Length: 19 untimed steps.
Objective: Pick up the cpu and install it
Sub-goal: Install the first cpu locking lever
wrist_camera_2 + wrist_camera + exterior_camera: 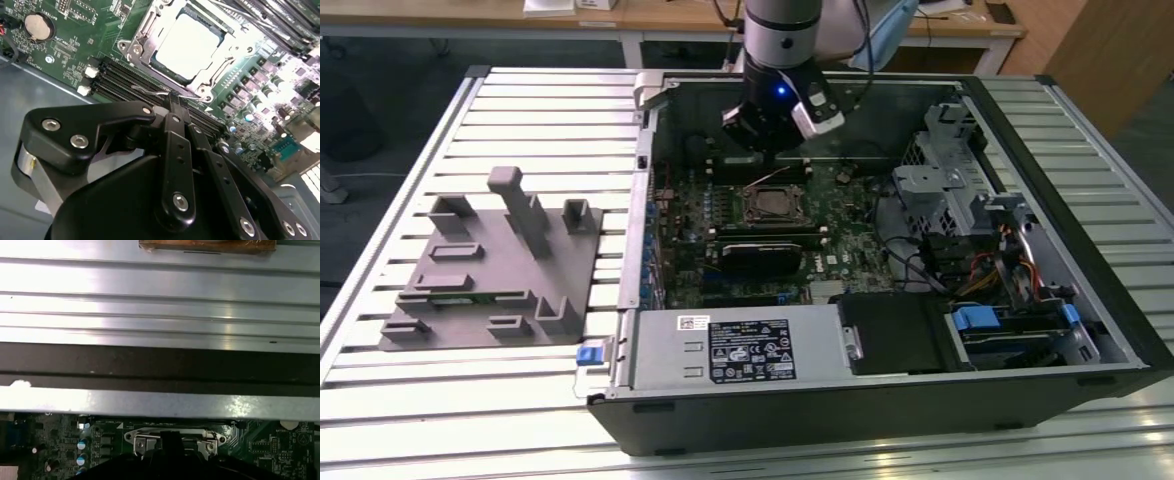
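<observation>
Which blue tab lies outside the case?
The blue tab at the case's front corner, on the exterior view's left, over the slatted table. The others sit inside, by the drive bays.

Bright overhead glare, soft wrist views

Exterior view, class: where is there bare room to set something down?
The slatted table is bare in front of the grey fixture, and again right of the computer case. Inside the case it is crowded: motherboard, drive cage, cables, and the claw above the socket.
</observation>
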Each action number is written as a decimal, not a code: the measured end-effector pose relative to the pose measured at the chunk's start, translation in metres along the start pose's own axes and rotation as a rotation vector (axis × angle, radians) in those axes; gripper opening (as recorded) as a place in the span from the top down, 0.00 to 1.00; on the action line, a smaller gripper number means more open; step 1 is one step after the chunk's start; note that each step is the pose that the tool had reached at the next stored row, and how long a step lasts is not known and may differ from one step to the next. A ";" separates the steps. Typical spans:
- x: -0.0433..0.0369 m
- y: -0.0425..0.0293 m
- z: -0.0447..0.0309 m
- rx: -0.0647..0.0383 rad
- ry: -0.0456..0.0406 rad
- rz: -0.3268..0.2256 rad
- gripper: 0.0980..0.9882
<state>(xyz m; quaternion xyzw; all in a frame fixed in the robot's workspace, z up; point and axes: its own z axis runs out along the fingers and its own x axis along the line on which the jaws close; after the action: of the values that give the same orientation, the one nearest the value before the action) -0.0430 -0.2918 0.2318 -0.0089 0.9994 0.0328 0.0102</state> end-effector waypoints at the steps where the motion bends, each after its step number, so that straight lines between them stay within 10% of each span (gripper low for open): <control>1: -0.0003 0.0003 0.0005 0.000 0.0001 0.000 0.99; 19: -0.0129 0.0098 0.0094 0.000 0.0001 0.000 0.99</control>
<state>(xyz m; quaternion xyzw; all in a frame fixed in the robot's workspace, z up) -0.0300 -0.2812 0.2234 -0.0089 0.9994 0.0328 0.0101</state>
